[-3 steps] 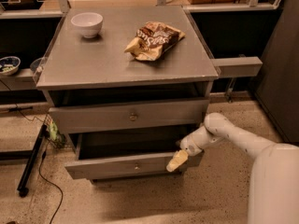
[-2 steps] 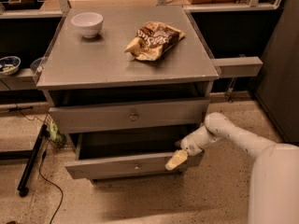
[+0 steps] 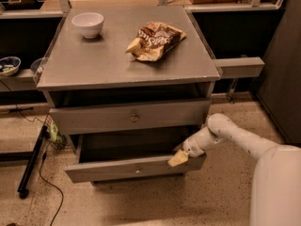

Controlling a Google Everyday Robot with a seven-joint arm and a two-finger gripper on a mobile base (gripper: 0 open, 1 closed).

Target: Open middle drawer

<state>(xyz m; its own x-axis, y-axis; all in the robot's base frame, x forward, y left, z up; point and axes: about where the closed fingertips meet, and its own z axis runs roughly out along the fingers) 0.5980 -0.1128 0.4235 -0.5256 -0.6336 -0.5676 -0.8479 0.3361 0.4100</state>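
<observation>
In the camera view, the middle drawer (image 3: 117, 168) is sitting pulled out beneath the upper drawer (image 3: 94, 120) of the counter (image 3: 94, 65), and the end effector (image 3: 178, 158) is resting at the right end of its front, its grip state impossible to tell.

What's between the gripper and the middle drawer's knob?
Only the middle drawer's bare front, in the camera view; the gripper sits at its right end, right of the knob.

Two bowls (image 3: 88, 23) (image 3: 8, 65), one chip bag (image 3: 155, 40), two drawer fronts (image 3: 94, 120) (image 3: 103, 169) — one pincer (image 3: 178, 159) at the middle drawer's (image 3: 103, 169) right end.
</observation>
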